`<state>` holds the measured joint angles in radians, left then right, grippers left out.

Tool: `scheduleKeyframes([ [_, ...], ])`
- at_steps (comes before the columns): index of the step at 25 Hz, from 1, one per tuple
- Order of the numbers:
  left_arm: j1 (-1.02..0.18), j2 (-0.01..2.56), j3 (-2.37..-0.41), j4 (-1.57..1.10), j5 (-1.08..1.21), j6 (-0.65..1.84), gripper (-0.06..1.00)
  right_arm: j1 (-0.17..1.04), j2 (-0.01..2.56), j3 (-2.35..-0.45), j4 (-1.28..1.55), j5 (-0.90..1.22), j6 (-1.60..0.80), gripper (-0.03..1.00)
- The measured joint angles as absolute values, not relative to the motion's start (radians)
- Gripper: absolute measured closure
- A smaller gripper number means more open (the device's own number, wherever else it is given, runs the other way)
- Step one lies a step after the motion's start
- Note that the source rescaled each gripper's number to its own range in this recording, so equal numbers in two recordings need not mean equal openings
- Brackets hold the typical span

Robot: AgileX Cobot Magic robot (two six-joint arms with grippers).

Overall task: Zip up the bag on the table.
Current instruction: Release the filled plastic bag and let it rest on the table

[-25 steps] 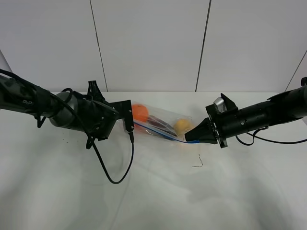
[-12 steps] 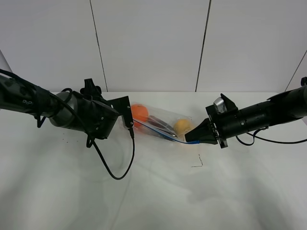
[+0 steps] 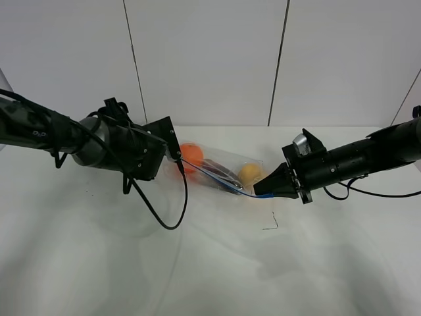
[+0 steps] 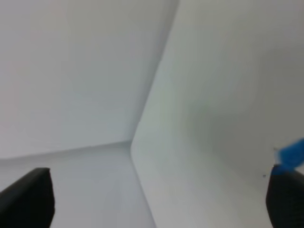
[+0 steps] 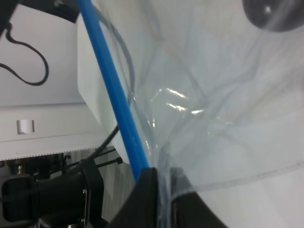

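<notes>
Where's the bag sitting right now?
High view: the bag lies at the far middle of the table, its right end pinched by the right gripper, the open left gripper beside its left end.

1. The left arm [image 3: 99,148] is reaching in low and nearly level, and the left gripper [image 3: 175,150] is holding its jaws spread wide with nothing between them.
2. The right arm [image 3: 355,158] is stretching in from the opposite side, and the right gripper [image 3: 258,191] is pinching its jaws tight on the bag [image 3: 227,164] edge at its tip.

White table [image 3: 210,263], clear bag [image 3: 230,162] seemingly resting
</notes>
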<state>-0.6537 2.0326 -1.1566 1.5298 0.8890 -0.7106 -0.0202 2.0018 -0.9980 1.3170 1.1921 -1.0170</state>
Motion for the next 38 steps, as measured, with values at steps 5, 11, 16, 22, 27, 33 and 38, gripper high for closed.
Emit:
scheduleKeyframes([
  [5,-0.653,2.031,-1.185,1.438,0.902,-0.631,-0.06,-0.02,2.002,-0.998,1.316,1.193,-1.017,0.97],
  [11,-0.655,1.969,-1.186,1.292,0.875,-0.418,-0.06,-0.02,2.002,-0.998,1.313,1.194,-1.017,0.97],
  [16,-0.656,1.861,-1.186,1.186,0.827,-0.35,-0.06,-0.02,2.002,-0.998,1.313,1.195,-1.017,0.97],
  [22,-0.656,1.723,-1.213,1.084,0.838,-0.327,-0.06,-0.02,2.002,-0.998,1.313,1.195,-1.017,0.97],
  [27,-0.646,1.644,-1.328,0.914,0.888,-0.273,-0.06,-0.02,2.002,-0.998,1.313,1.195,-1.017,0.97],
  [33,-0.542,1.598,-1.554,0.61,0.971,-0.134,-0.06,-0.02,2.002,-0.998,1.312,1.195,-1.017,0.97],
  [38,-0.384,1.562,-1.653,0.446,1.055,-0.107,-0.06,-0.02,2.002,-0.998,1.312,1.195,-1.017,0.97],
])
